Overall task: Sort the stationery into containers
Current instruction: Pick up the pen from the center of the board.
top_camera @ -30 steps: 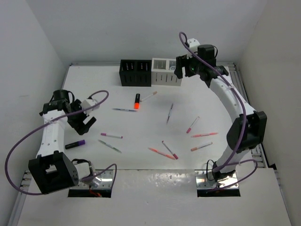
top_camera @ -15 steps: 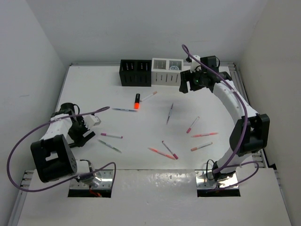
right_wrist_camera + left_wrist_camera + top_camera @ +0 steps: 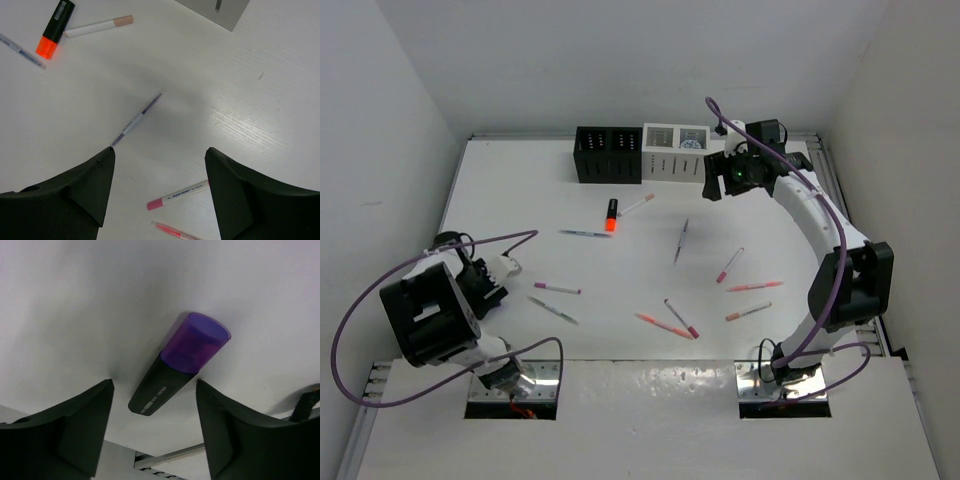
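Observation:
A stubby purple-black highlighter [image 3: 180,365] lies on the table. My left gripper [image 3: 154,390] is open and low, with its black end between the jaws and not touched. In the top view the left gripper [image 3: 485,285] hides it. My right gripper [image 3: 715,185] is open and empty, above the table just right of the white organiser [image 3: 675,152]. A round white thing [image 3: 692,143] shows in that box's right compartment. The black organiser [image 3: 608,154] stands to its left. Under the right gripper [image 3: 159,150] lie a grey pen [image 3: 136,119] and a pink marker [image 3: 177,195].
An orange-black highlighter [image 3: 611,215] and a beige-capped pen [image 3: 636,205] lie before the boxes. Several thin pens are scattered mid-table, among them a pink one [image 3: 557,288] and a red one [image 3: 754,286]. Walls close in at the left, back and right.
My left arm folded down to the table and its gripper now covers the purple highlighter. My right gripper moved from over the white organiser to its right front.

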Action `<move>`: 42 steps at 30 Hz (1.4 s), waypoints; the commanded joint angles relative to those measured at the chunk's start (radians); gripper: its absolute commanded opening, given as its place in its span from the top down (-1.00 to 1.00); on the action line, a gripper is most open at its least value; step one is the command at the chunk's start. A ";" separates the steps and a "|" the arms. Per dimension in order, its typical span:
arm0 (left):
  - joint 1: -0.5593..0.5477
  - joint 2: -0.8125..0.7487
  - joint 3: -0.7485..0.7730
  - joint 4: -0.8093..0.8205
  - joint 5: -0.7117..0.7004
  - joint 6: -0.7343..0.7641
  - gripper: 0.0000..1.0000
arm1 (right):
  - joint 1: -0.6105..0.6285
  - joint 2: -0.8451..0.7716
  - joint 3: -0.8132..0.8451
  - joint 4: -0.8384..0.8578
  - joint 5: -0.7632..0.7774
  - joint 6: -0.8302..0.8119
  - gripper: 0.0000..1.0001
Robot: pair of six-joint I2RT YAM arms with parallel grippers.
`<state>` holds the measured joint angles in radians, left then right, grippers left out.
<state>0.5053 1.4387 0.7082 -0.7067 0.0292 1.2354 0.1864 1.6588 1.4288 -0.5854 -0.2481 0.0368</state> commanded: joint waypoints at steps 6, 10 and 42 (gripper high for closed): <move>0.059 0.041 0.013 -0.011 0.110 0.125 -0.08 | -0.002 -0.024 0.030 -0.002 -0.016 -0.028 -0.39; 0.065 0.071 0.028 -0.037 0.143 0.148 0.25 | -0.002 -0.028 0.044 -0.021 -0.017 -0.029 -0.36; -0.485 -0.138 0.790 0.194 0.690 -1.042 1.00 | 0.426 0.229 0.607 0.357 -0.097 0.471 -0.27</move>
<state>0.0608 1.3182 1.4624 -0.6071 0.7177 0.3431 0.5846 1.8679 1.9766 -0.3161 -0.3759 0.4305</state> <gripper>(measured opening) 0.372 0.635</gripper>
